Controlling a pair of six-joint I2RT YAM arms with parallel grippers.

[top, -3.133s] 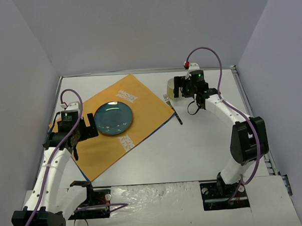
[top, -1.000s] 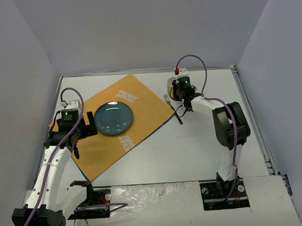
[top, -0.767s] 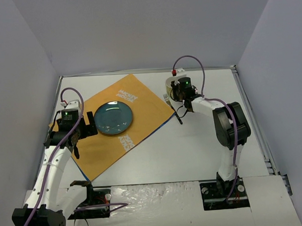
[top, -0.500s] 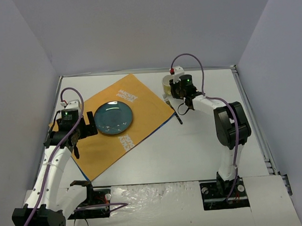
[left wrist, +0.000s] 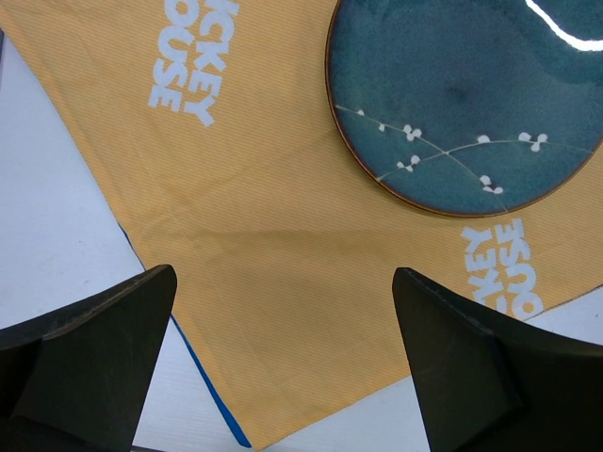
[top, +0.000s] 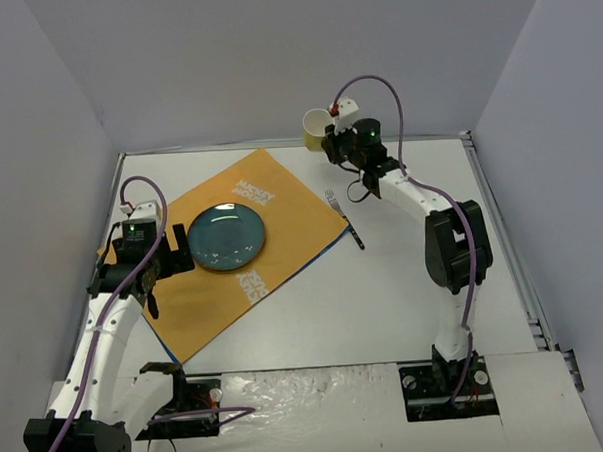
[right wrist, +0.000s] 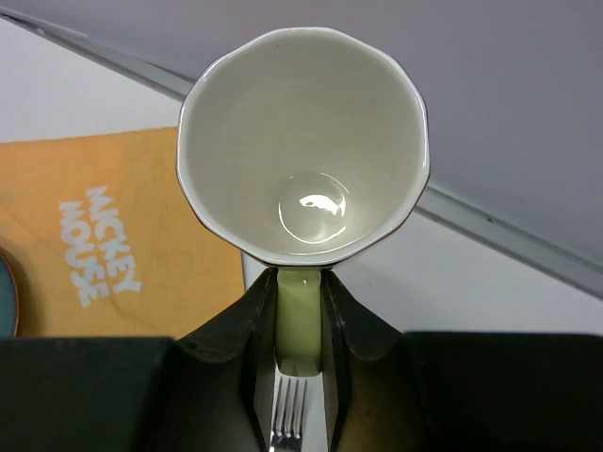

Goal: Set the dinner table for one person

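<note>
One cup (top: 316, 129) has left the counter (top: 414, 281): your right tool (right wrist: 301, 320), pinched narrow on its handle, has raised it from beside the fork (top: 344, 219) to above the far edge, likely bound for the placemat (top: 291, 211). Your left tool (left wrist: 283, 363) hangs wide beside the plate (top: 227, 235). The white counter spreads beneath everything, grey walls on three sides.

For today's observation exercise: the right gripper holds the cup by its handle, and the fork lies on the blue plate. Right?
No. The top view shows the fork on the white table beside the orange mat, not on the plate. The right gripper does hold the cup by its handle.
</note>
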